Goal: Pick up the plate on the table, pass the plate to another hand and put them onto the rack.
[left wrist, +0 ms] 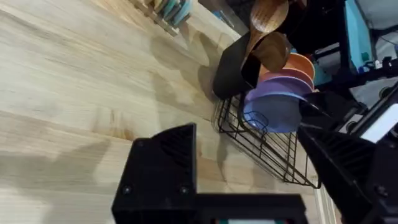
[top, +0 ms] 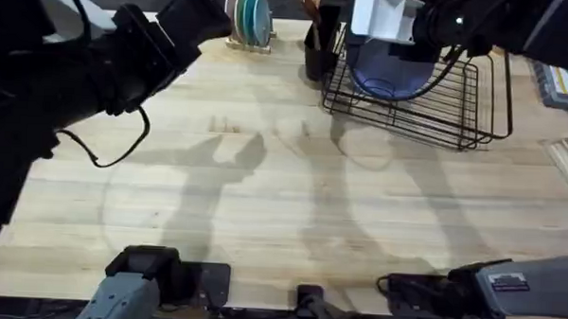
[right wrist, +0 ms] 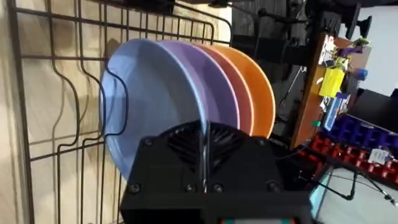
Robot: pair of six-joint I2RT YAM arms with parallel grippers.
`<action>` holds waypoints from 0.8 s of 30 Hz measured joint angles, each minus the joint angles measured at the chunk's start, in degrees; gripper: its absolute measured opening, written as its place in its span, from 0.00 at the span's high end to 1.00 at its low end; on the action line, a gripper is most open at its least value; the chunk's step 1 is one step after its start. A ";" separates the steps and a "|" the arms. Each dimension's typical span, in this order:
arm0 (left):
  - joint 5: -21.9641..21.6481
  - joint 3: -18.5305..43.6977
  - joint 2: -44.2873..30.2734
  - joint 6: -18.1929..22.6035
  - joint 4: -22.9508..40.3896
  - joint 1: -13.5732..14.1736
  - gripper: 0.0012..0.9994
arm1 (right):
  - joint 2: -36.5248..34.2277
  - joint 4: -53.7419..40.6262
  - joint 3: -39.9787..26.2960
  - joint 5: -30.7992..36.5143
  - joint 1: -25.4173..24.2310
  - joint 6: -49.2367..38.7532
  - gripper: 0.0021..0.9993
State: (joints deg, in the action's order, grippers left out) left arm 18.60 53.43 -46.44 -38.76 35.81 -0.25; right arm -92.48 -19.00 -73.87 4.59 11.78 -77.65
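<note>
Light-blue round plate (right wrist: 149,93) stands upright in the black wire dish rack (top: 428,103), its rim between the right gripper's (right wrist: 204,149) narrow black fingers. Four plates share the slots: blue, purple plate (right wrist: 211,81), pinkish-red plate, orange plate (right wrist: 258,87). The left gripper (left wrist: 168,168) hangs apart over bare wooden table (top: 264,197); I cannot tell its finger state.
</note>
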 joint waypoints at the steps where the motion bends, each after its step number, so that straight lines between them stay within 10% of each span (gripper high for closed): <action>1: -0.01 0.00 0.00 0.00 0.00 0.00 0.01 | -0.06 -0.01 -0.01 -0.03 0.06 0.00 0.97; 4: 0.00 0.00 0.00 0.01 0.00 0.00 0.00 | -0.07 -0.21 -0.03 -0.17 0.09 0.02 0.93; 5: -0.01 0.00 0.00 0.01 0.00 0.00 0.01 | -0.85 -1.92 0.01 0.08 0.05 -0.01 0.45; 8: 0.00 0.00 0.00 0.01 0.00 0.00 0.01 | -1.66 -2.15 0.03 0.12 -0.01 -0.19 0.04; 24: -0.01 0.00 0.00 -0.01 0.00 0.00 0.01 | 1.84 -2.25 0.12 9.58 3.94 3.51 0.00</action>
State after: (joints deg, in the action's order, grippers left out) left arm 18.59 53.43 -46.44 -38.76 35.81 -0.25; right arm -90.64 -21.26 -73.76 14.17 15.73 -74.13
